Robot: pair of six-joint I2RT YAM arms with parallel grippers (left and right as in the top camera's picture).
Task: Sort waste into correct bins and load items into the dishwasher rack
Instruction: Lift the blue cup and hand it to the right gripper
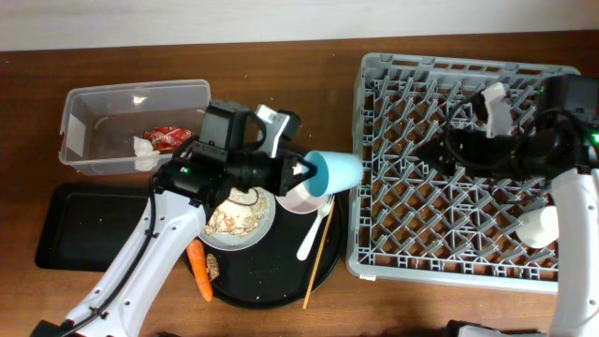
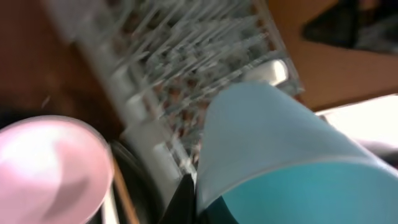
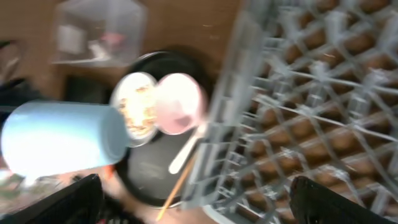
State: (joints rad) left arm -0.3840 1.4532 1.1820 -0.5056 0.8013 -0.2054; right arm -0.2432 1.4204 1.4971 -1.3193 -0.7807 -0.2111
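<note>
Evidently light, slick plastic blue cup (image 1: 339, 170), clamped at rim by left end effector (image 1: 305, 172), may pivot; right end effector (image 3: 198, 202) apart, empty.

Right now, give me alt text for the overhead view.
The left gripper holds a blue cup sideways beside the rack. The right gripper hangs open over the rack. A plate of scraps sits on the round tray.

No words, brands, numbers or signs are showing legibly in any view. The crumpled red wrapper (image 1: 168, 137), lying in the clear tub (image 1: 94, 103) at the upper left of the overhead frame, is showing pale markings that are too small to read.
</note>
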